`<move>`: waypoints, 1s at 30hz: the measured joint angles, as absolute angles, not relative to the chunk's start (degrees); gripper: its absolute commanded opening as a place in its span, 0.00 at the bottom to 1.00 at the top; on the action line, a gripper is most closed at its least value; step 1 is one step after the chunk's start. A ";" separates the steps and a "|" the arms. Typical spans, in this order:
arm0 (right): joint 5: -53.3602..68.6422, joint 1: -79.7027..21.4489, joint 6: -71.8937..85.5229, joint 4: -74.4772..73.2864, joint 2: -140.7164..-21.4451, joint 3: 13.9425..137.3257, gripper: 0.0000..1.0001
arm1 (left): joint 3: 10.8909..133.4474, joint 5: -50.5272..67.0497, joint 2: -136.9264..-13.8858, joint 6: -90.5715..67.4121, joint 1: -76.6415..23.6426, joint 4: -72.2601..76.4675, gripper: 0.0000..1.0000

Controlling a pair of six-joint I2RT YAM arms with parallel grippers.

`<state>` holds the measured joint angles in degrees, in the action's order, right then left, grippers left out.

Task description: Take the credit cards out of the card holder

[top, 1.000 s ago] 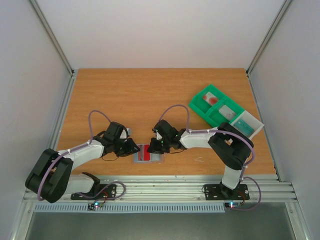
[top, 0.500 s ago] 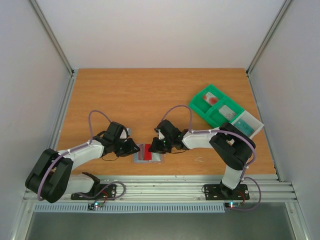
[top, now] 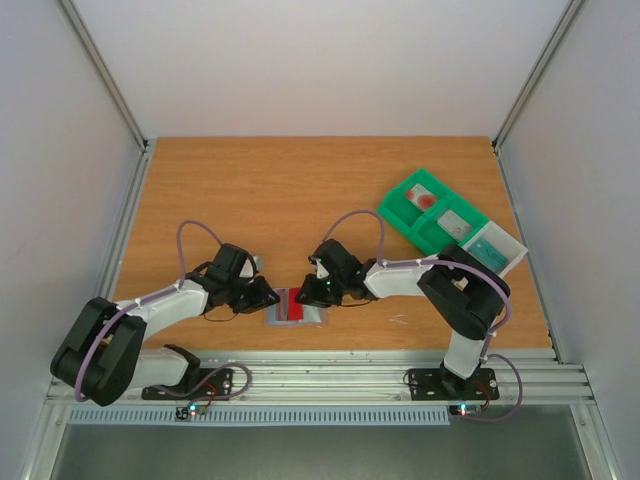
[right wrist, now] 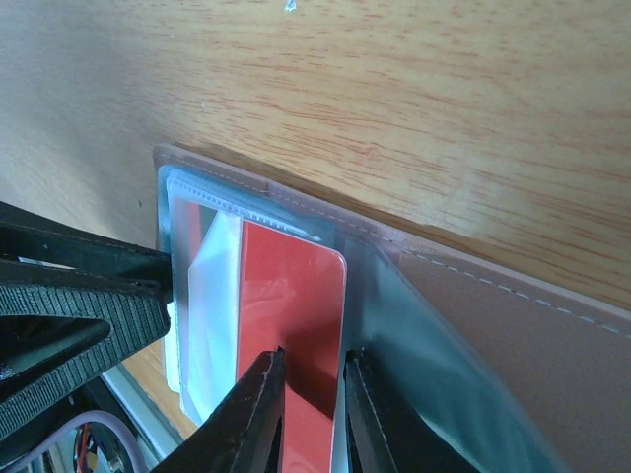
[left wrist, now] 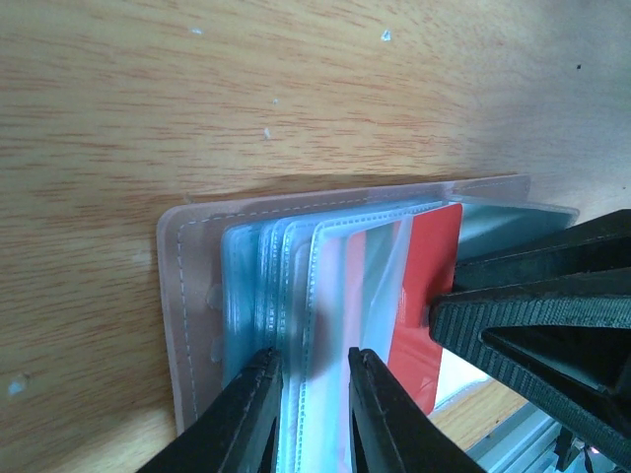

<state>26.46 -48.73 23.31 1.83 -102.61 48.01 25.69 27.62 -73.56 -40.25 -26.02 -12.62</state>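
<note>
The card holder point(top: 312, 316) lies open near the table's front edge, tan outside with blue-grey clear sleeves. It also shows in the left wrist view point(left wrist: 192, 296) and the right wrist view point(right wrist: 513, 335). A red credit card point(top: 295, 304) sticks partway out of a sleeve. My left gripper point(left wrist: 314, 370) is partly open around the sleeve edges at the holder's left side. My right gripper point(right wrist: 314, 367) is slightly open around the red card point(right wrist: 291, 296) from the right. In the top view the left gripper point(top: 270, 296) and the right gripper point(top: 310, 294) face each other over the holder.
A green compartmented tray point(top: 398, 213) stands at the back right with a reddish card point(top: 424, 198), a grey card point(top: 457, 226) and a teal one point(top: 494, 251) in it. The table's front edge and metal rail point(top: 330, 372) are just in front of the holder.
My right gripper has shifted slightly to the right, and the red card shows a little more out of its sleeve. The left arm has not moved.
</note>
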 measured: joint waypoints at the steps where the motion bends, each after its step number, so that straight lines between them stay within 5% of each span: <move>1: 26.48 -48.73 23.35 2.00 -102.67 47.99 0.15 | 25.65 27.62 -73.56 -40.25 -26.02 -12.60 0.22; 9: 27.70 -47.83 23.97 4.45 -102.74 46.68 0.01 | 25.47 27.55 -73.47 -40.25 -26.02 -12.40 0.22; 30: 27.20 -45.63 23.00 1.15 -94.45 43.44 0.01 | 25.47 25.21 -71.88 -40.23 -26.02 -14.39 0.27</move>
